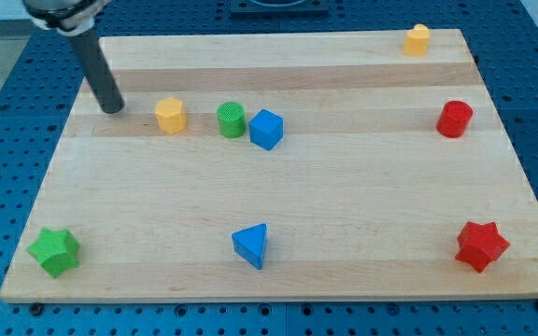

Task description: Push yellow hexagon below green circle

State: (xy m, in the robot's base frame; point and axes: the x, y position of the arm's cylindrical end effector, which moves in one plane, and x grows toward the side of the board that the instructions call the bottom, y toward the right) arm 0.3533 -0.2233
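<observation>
Because the yellow hexagon (170, 115), sitting left of the green circle (232, 120) in the upper left of the frame, looks light, stiff and slippery, my tip (113, 107), a fingerless rod just left, should push its left side.

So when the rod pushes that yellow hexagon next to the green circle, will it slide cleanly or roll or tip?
The yellow hexagon sits squat on a flat face, so it will probably slide, not roll or tip. Its angled sides may turn it under an off-centre push. My tip stands to its left in the view, and the green circle is close on its right, so a bump seems possible.
</observation>
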